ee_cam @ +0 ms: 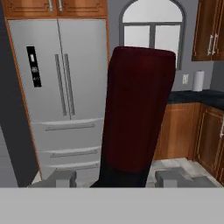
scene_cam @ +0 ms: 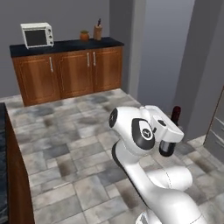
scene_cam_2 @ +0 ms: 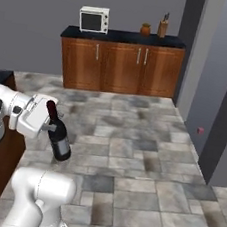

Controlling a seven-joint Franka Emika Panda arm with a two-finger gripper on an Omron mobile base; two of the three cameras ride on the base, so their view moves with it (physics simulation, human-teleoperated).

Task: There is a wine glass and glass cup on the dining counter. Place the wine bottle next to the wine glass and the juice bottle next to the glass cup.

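The gripper (scene_cam_2: 48, 122) is clamped on the wine bottle (scene_cam_2: 58, 135), its two fingers closed against the bottle's upper part just below the dark red neck top. The bottle is lifted clear of any surface and hangs in the air over the grey stone-tiled floor (scene_cam_2: 145, 155), tilted, neck leaning toward the arm and its near-black body pointing down and away. In the left base view the bottle's red top (scene_cam: 176, 114) rises behind the hand and the dark body shows below it. In the hand view the red neck (ee_cam: 139, 109) stands between the two finger tips, with a steel refrigerator (ee_cam: 61, 96) and an arched window (ee_cam: 152, 26) beyond. Against the far wall stands a wooden cabinet (scene_cam_2: 121, 66) carrying a white microwave (scene_cam_2: 94, 19). A dark counter edge (scene_cam: 3, 166) borders the left base view.
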